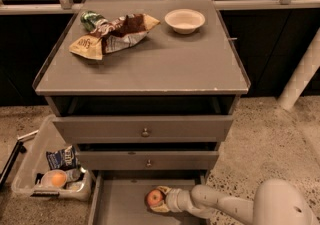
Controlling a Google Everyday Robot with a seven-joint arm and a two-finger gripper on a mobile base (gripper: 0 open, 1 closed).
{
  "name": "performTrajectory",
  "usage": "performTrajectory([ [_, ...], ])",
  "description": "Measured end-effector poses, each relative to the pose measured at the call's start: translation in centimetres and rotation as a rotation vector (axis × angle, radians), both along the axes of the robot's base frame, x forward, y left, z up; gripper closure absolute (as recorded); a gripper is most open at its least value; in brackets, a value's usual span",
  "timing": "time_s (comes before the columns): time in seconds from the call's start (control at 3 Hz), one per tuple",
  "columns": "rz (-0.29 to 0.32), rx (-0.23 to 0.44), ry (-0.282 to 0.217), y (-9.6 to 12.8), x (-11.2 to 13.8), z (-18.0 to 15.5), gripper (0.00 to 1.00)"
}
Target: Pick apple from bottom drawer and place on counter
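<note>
The apple (154,198), small, red with yellowish patches, sits in the open bottom drawer (120,200) near its right half. My gripper (157,199) reaches in from the right on a pale arm, and its fingers lie around the apple, above and below it. The apple appears to rest on the drawer floor. The counter (150,64) is the wide grey top of the cabinet, above the two upper drawers.
On the counter lie crumpled snack bags (112,36) and a green can (91,19) at the back left, and a white bowl (184,20) at the back right. A clear plastic bin (35,169) with an orange-capped container stands on the floor to the left.
</note>
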State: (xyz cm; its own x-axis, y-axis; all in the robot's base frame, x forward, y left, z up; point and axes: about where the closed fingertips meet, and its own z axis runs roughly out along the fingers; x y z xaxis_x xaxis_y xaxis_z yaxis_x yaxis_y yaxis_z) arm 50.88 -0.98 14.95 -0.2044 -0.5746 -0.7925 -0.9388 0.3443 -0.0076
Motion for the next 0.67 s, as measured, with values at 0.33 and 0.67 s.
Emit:
performTrajectory([
  [0.33, 0.013, 0.011, -0.023, -1.5, -0.8, 2.3, 1.0],
  [0.67, 0.035, 0.016, -0.074, -3.4, -1.5, 5.8, 1.0],
])
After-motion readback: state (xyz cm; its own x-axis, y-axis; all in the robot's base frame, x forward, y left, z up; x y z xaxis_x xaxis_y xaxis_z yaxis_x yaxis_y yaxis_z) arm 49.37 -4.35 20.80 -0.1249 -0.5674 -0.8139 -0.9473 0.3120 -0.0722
